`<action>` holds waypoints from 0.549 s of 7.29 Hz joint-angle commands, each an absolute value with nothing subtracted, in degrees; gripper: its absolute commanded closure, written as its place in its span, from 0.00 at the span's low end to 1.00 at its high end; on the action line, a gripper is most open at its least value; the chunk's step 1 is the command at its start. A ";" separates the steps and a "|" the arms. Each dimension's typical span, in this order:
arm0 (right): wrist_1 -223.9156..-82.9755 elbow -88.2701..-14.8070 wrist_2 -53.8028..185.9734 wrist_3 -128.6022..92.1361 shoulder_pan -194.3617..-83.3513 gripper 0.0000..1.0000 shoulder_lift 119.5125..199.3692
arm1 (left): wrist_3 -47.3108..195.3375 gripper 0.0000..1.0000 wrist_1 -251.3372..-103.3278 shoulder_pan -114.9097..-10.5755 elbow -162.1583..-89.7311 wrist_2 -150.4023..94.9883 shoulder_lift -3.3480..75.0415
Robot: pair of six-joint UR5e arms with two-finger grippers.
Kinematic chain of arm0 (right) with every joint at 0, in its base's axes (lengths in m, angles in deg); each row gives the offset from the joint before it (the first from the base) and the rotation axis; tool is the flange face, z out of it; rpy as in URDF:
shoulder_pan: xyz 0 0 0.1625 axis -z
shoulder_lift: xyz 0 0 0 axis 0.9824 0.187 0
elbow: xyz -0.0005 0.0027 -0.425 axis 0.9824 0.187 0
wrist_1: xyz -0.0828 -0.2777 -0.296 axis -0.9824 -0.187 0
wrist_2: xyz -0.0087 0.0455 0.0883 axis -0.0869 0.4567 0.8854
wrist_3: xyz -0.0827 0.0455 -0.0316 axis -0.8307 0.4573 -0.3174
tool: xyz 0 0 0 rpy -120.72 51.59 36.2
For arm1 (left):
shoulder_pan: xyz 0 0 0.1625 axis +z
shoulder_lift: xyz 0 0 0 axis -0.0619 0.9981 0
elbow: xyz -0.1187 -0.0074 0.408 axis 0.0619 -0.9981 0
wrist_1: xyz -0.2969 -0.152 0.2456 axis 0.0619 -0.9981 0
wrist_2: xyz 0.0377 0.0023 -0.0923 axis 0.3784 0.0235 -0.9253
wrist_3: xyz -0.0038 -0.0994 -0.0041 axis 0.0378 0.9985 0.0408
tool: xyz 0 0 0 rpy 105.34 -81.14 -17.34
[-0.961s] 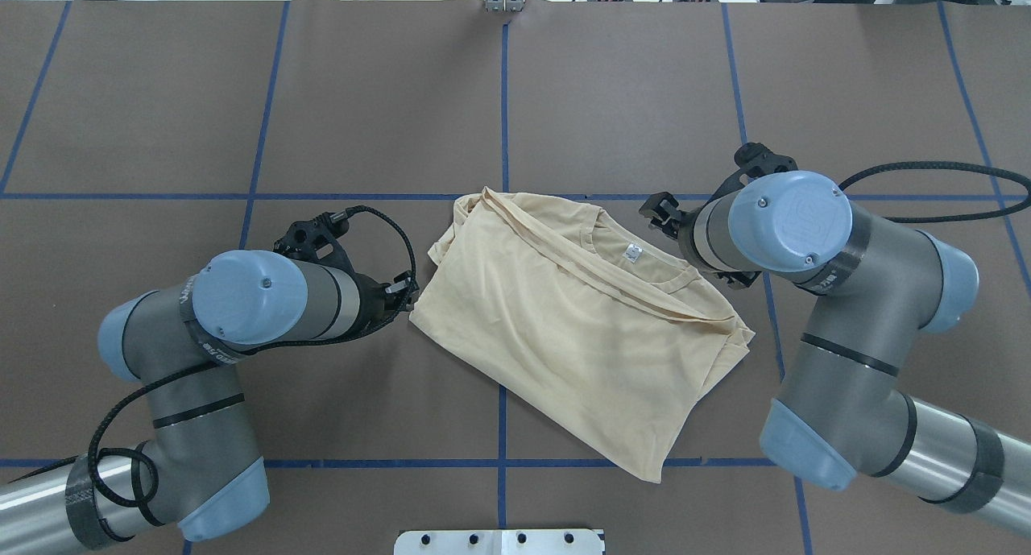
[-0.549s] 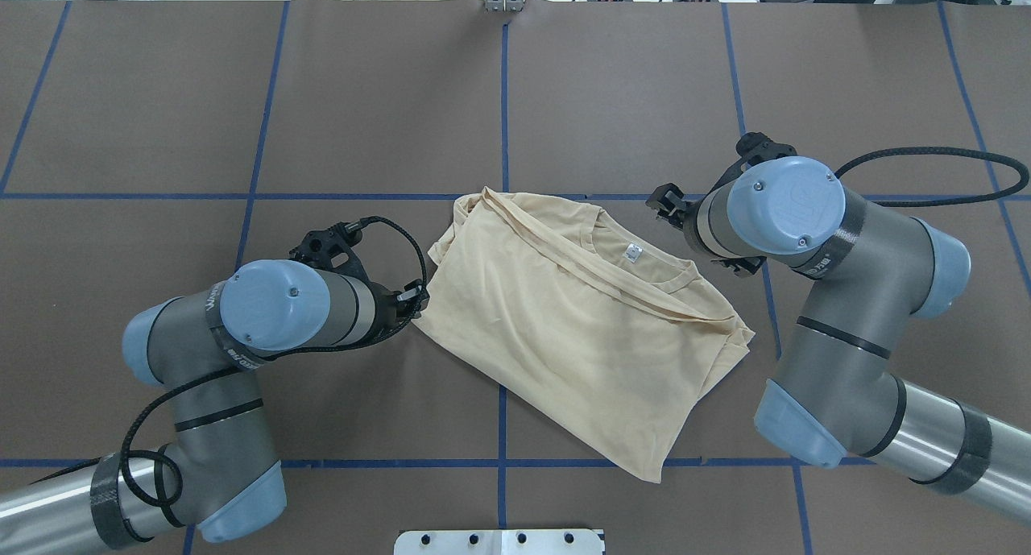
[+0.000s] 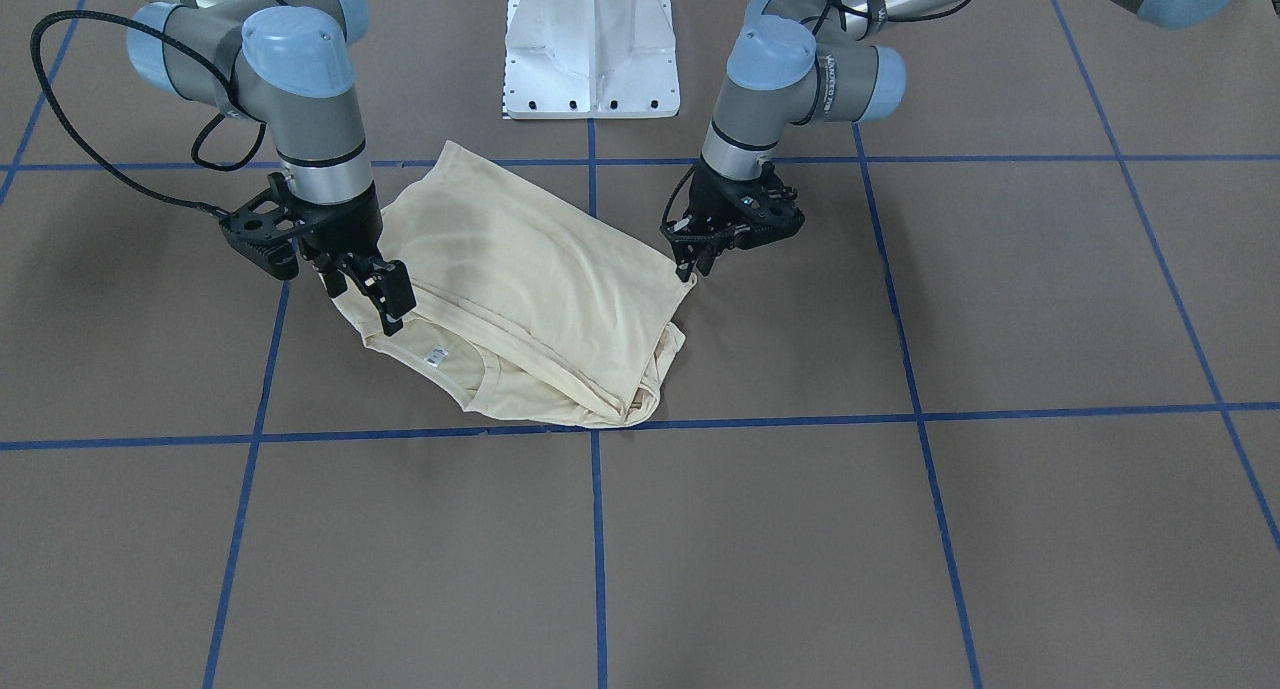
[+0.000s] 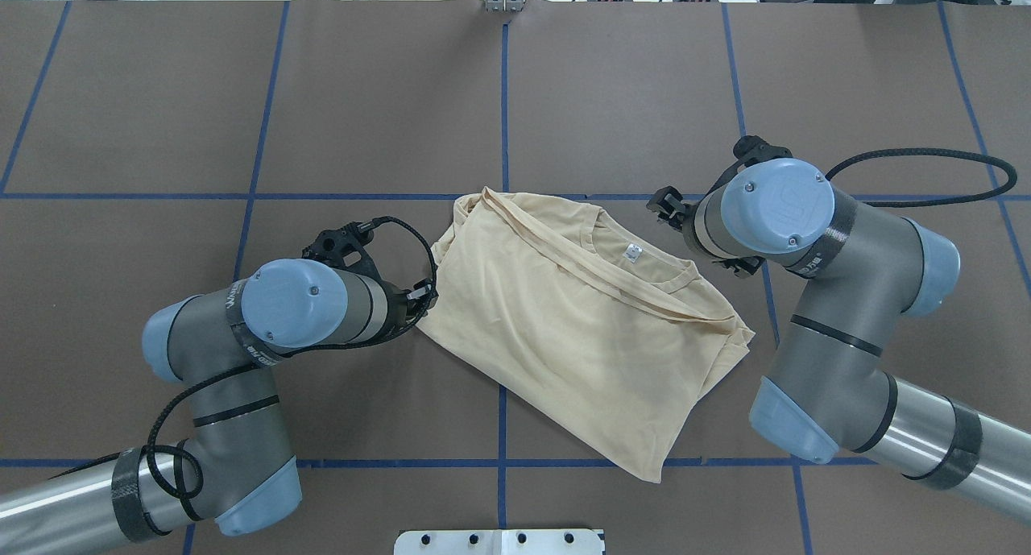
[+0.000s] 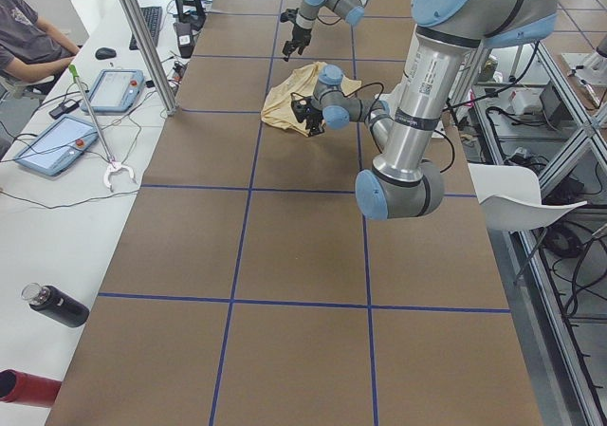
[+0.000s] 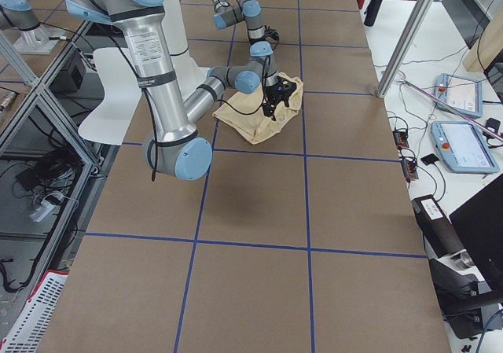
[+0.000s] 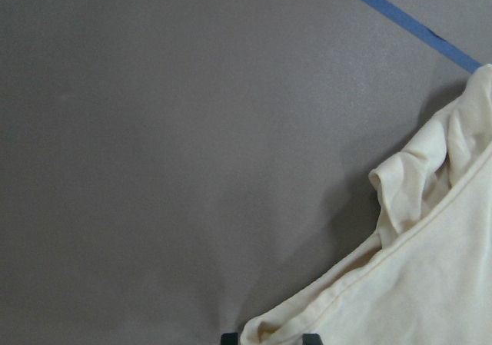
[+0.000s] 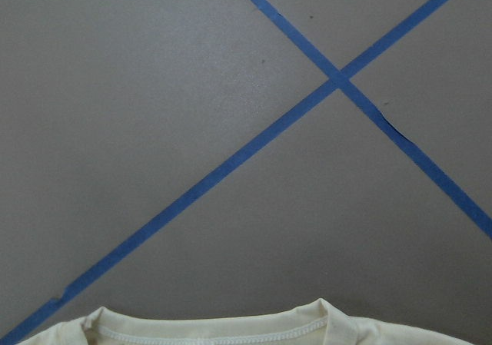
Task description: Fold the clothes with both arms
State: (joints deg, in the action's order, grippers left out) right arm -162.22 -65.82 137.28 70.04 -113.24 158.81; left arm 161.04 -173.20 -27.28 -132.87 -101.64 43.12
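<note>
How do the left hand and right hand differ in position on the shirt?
The left hand is at the T-shirt's side corner; right hand is by the collar. Left fingertips flank the hem in its wrist view; the right hand's view shows no fingertips. Both point down.

shirt (image 4: 556,337): pale yellow, folded, lying flat; you see its collar at 1 o'clock
left arm (image 4: 294,305): shirt's 9 o'clock edge
right arm (image 4: 777,205): shirt's 2 o'clock
</note>
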 commanded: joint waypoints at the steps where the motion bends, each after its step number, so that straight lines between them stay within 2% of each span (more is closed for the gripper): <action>1: -162.22 -65.51 137.28 70.03 -113.24 0.00 158.80 | 160.97 0.58 -173.29 -27.28 -132.27 -101.62 43.23; 4: -162.13 -65.51 137.28 70.12 -113.24 0.00 158.72 | 160.80 0.58 -173.55 -27.28 -131.92 -101.71 43.23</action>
